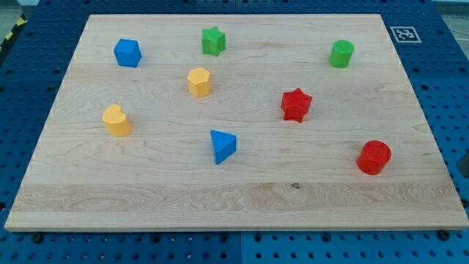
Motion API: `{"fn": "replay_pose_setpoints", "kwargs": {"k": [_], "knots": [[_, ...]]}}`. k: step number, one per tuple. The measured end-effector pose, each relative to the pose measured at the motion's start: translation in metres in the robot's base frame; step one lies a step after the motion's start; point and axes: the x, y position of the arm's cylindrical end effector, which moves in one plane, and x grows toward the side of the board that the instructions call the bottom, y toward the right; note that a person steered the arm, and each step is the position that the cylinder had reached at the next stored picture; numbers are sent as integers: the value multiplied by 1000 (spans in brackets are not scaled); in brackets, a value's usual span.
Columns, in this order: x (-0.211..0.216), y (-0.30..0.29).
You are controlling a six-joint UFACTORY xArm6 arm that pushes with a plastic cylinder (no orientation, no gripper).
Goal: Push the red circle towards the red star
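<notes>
The red circle (374, 157) stands on the wooden board (242, 198) near the view's lower right. The red star (296, 104) lies up and to the left of it, right of the board's middle, with bare wood between them. My tip cannot be made out. A small dark shape (464, 166) shows at the view's right edge, just off the board and right of the red circle; I cannot tell whether it is the rod.
A blue triangle (222, 146) lies below the middle. A yellow hexagon (198, 81), a yellow block (116, 120), a blue block (127, 53), a green star (213, 40) and a green cylinder (341, 53) are spread over the board's left and top. A blue pegboard (447, 88) surrounds the board.
</notes>
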Motion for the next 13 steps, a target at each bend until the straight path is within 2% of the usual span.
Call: {"fn": "replay_pose_setpoints", "kwargs": {"k": [1,5,7,10,11,13], "knots": [[4,-26],[4,-50],[-15,-88],[-16,-144],[-35,-162],[-39,-167]]}}
